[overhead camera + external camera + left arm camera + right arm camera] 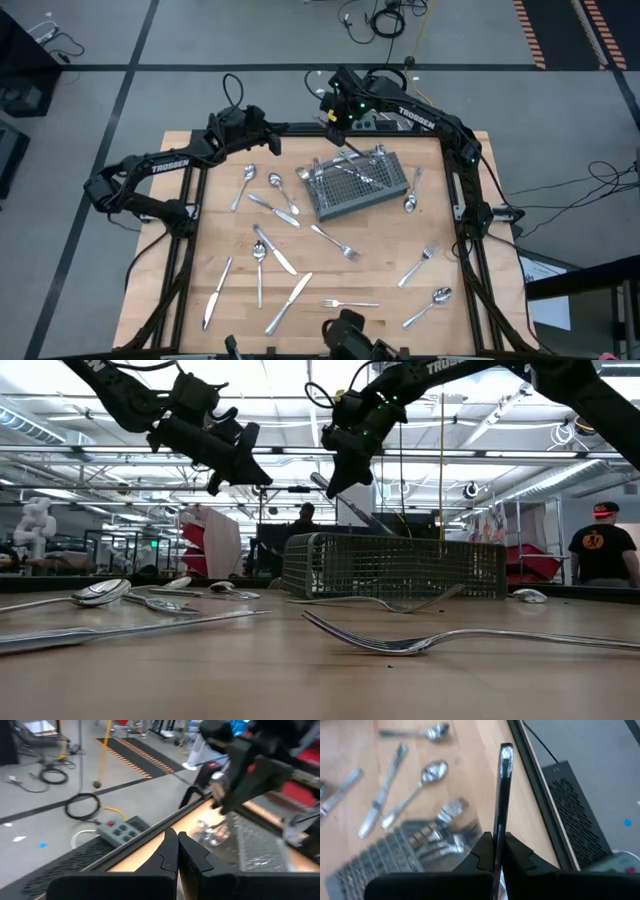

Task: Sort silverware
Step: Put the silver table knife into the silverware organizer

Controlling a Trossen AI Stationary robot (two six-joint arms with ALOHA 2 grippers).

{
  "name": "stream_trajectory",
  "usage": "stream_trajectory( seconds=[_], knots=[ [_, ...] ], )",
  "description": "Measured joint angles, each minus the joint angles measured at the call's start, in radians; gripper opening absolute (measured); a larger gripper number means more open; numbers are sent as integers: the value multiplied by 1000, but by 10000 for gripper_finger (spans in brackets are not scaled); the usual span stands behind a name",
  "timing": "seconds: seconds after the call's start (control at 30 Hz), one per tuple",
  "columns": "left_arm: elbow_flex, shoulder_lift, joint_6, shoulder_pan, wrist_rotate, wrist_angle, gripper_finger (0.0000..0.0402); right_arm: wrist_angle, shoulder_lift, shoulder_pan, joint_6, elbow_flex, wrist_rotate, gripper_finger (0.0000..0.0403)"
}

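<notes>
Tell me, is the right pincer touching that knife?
Touching. The right wrist view shows the right pincer shut on the knife, with both fingers pressed against its sides.

Silverware lay scattered on the tabletop (300, 680) around a wire-mesh basket (395, 567).
A fork (440, 640) lay nearest, spoons (95, 593) to its left. Above, the left gripper (238, 475) hung with jaws shut; the right gripper (335, 478) clamped a slim utensil (360, 512) slanting down behind the basket. A person (603, 550) stood far right.
</notes>
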Motion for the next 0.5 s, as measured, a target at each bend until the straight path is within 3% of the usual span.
stream_trajectory(
  seconds=[0.5],
  knots=[
    [0,0,-37,2,29,11,8,18,36,-63,111,-64,-95,1]
  ],
)
